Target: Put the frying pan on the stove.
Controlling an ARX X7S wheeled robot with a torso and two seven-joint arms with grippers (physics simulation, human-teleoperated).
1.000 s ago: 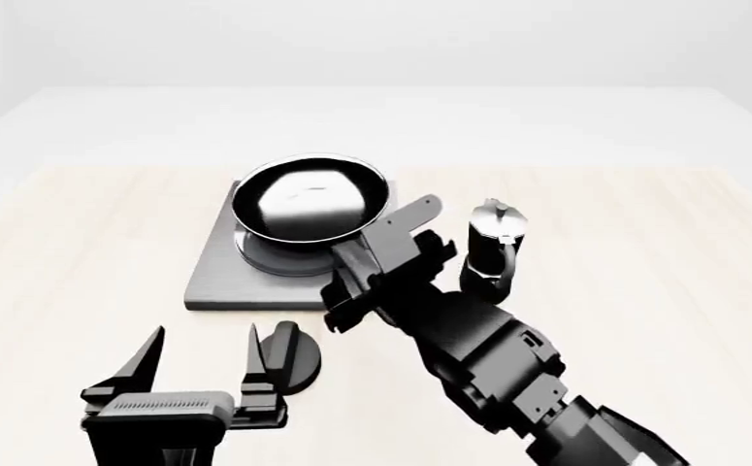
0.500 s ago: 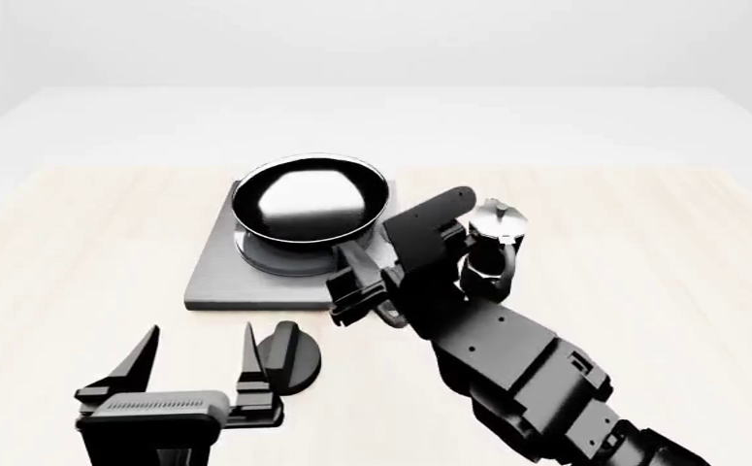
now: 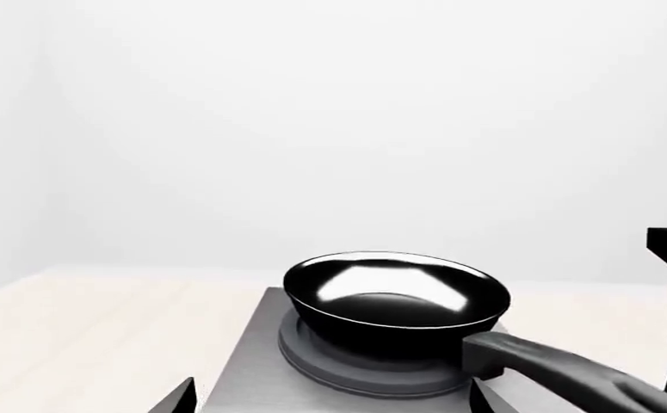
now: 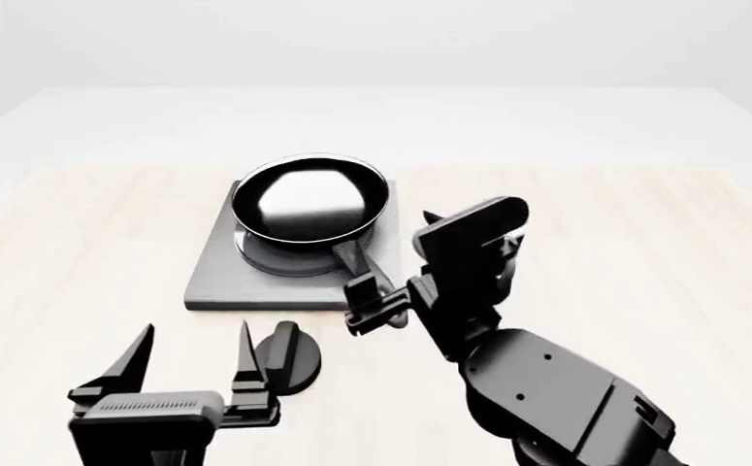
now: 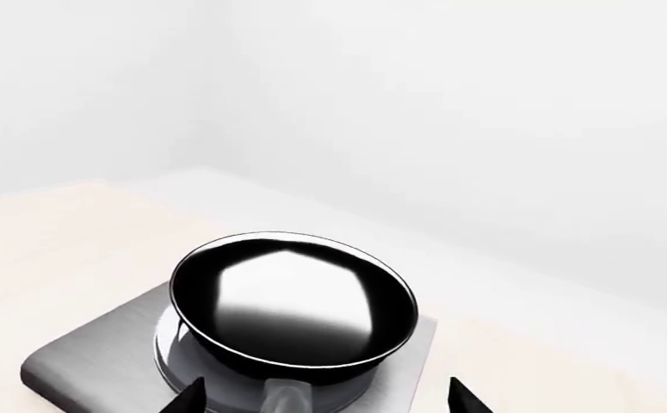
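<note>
Resting place: the frying pan (image 4: pixel 310 200) sits toward the back of the stove (image 4: pixel 220 272), partly over the ring burner, its handle pointing back toward the robot, so the job looks done.
Right gripper (image 5: pixel 325 397): fingers spread wide, holding nothing, just behind the handle end; released, I'd say, because the pan rests steady.
Left gripper (image 4: pixel 192 361): jaws apart, empty, hovering near the black knob (image 4: pixel 285 355), idle.
Change: a second ago the right gripper was down over the handle; it has since lifted and drawn back, hiding the moka pot.
</note>
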